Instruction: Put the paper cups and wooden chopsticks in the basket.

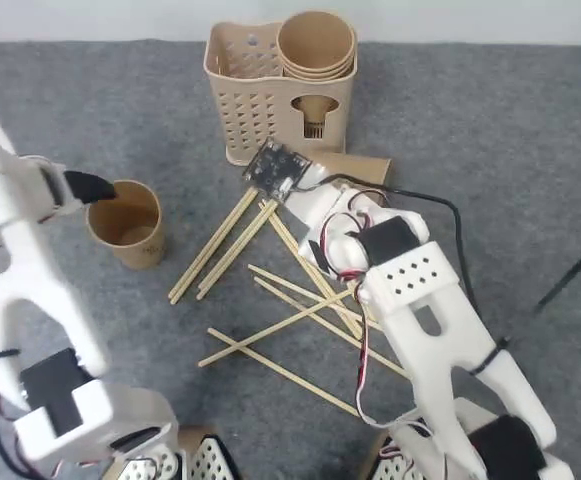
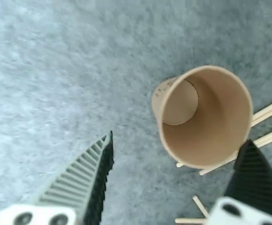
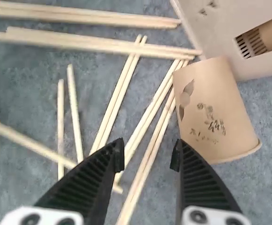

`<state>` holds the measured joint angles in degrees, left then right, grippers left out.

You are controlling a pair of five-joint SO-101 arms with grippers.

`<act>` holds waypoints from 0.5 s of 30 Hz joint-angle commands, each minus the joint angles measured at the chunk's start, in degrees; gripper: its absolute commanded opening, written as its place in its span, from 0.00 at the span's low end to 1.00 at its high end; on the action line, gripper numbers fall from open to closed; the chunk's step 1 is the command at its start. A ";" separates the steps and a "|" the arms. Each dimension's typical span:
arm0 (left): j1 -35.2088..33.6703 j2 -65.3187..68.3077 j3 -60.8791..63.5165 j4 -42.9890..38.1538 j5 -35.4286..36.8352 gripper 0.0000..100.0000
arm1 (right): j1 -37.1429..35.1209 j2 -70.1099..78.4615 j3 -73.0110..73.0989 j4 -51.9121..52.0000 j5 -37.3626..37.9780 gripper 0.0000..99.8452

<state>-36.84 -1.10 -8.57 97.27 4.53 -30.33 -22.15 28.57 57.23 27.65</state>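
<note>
On grey carpet (image 1: 530, 150), L end effector (image 2: 179, 139) wide open, R end effector (image 3: 147, 154) part-open, both empty.

A grey, felt-like mat (image 1: 490, 120) runs back to a pale wall (image 1: 120, 18) under soft, even light.

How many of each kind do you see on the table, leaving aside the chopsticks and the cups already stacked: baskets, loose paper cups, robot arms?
Basket: 1
Loose paper cups: 2, the upright cup and the cup on its side
Robot arms: 2, the left arm and the right arm
Total: 5
</note>
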 commanded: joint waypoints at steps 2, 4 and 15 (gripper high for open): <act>-3.52 -2.73 -5.14 3.34 -2.46 0.39 | -0.57 2.15 -0.35 -9.71 -15.38 0.18; -6.07 -3.87 -4.97 3.16 -2.64 0.39 | -1.71 3.03 -0.35 -14.02 -21.71 0.18; -23.91 -7.74 -2.15 -1.41 -6.42 0.39 | -15.16 3.74 -0.44 -32.48 -29.71 0.18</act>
<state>-57.14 -5.93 -10.77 98.33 -0.04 -42.20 -17.93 28.66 29.45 -1.10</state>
